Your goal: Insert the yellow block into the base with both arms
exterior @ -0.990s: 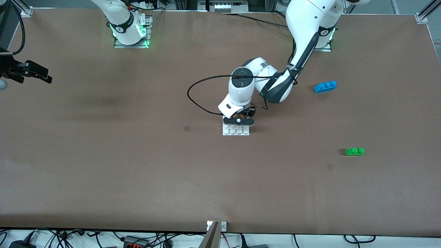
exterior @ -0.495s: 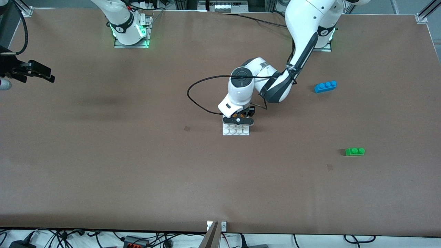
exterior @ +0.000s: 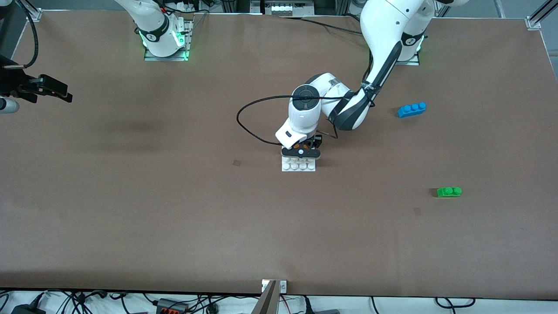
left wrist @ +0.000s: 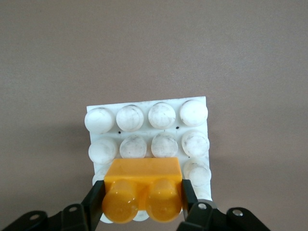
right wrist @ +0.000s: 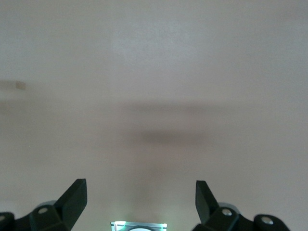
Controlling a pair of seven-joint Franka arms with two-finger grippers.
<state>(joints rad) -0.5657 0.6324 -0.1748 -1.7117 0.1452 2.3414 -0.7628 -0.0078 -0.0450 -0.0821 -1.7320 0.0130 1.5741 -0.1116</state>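
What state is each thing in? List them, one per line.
yellow block: gripped over the base, studs showing.
base: flat on the table, beneath the block.
left gripper: shut on the yellow block.
right gripper: open, waiting above bare table.
blue brick: loose on the table.
green brick: loose on the table.

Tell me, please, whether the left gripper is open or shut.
Shut on the yellow block: the left gripper's fingers press both its ends, over the base.

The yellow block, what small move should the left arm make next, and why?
Probably press straight down. The left gripper is shut on the yellow block, which sits over the base at the edge farther from the front camera; whether it is seated is unclear. The right gripper waits open over bare table.
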